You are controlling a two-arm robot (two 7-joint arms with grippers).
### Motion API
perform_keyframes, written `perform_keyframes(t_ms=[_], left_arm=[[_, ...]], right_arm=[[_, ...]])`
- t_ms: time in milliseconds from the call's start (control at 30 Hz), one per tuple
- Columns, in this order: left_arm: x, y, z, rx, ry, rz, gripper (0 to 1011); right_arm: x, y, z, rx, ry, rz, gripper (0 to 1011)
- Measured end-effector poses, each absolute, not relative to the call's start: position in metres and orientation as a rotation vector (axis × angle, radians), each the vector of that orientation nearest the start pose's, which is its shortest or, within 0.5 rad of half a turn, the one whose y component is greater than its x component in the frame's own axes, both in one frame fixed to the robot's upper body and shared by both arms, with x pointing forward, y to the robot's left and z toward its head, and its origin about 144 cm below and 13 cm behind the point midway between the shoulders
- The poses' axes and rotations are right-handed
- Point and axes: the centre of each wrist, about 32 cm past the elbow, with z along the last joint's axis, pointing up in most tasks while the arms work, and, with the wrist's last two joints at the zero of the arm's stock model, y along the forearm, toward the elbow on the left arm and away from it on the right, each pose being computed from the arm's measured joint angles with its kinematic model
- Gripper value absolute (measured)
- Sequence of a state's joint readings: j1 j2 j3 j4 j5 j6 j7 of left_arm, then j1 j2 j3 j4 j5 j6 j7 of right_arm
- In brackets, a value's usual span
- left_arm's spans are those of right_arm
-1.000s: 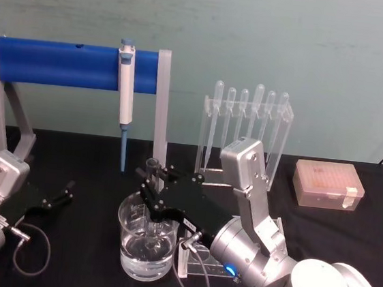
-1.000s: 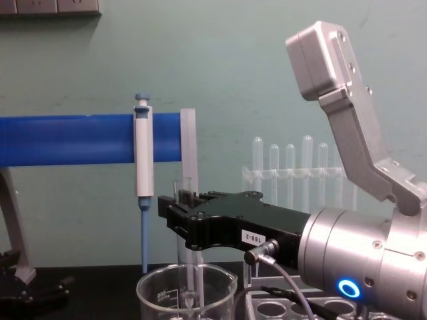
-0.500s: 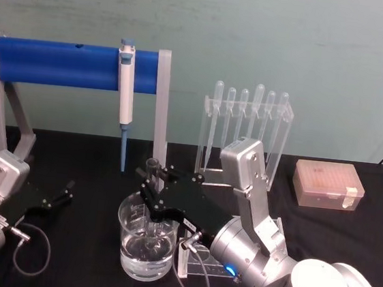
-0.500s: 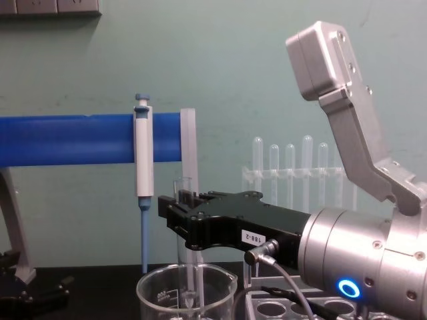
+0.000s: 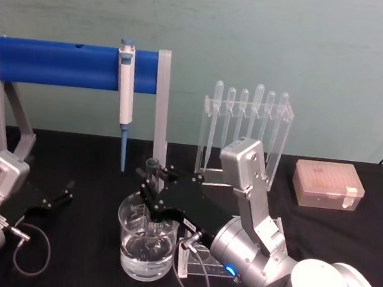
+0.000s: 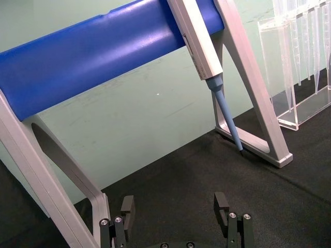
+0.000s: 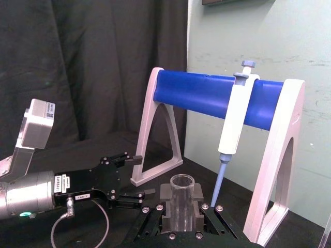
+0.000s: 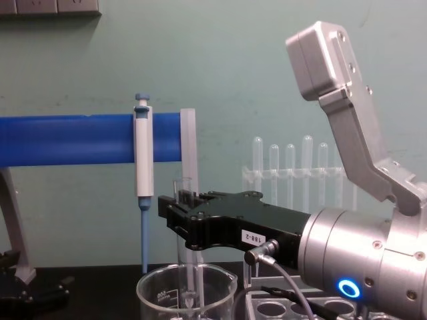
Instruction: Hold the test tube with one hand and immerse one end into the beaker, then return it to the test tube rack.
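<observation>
My right pincer (image 8: 179,208) is clamped on the test tube (image 8: 183,189), gripping it just under its rimmed mouth and directly above the beaker (image 8: 155,291). The tube stands upright, its mouth above my fingers (image 7: 164,205) and its lower end down inside the beaker; I cannot tell whether the tip meets the clear liquid pooled at the bottom. The test tube rack (image 8: 288,301) sits just to the right of the beaker, under my right wrist. Behind the beaker a blue-and-white pipettor (image 5: 125,82) hangs from a blue bar (image 5: 56,63) on a grey frame. Behind and to the right of the beaker stands a clear acrylic rack (image 5: 247,125) of thin pipettes, and farther right a pale lidded box (image 5: 327,185). My left pincer (image 6: 173,206) rests low on the black table (image 5: 94,154), well to the left of the beaker, its fingers spread apart and holding nothing.
</observation>
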State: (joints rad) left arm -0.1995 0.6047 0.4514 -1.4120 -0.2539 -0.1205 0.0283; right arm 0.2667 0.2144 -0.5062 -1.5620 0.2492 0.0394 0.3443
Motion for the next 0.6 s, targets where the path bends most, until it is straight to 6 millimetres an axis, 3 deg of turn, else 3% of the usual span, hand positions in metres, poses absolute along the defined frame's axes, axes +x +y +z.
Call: perform_keyframes(t_ms=[600], left_arm=[[0.4886,0.3097,1.1398,0.304,-0.285,1.248,1000]], right_arm=[[0.4948,-0.1357,1.1993,0.021,-0.107,-0.736,231]])
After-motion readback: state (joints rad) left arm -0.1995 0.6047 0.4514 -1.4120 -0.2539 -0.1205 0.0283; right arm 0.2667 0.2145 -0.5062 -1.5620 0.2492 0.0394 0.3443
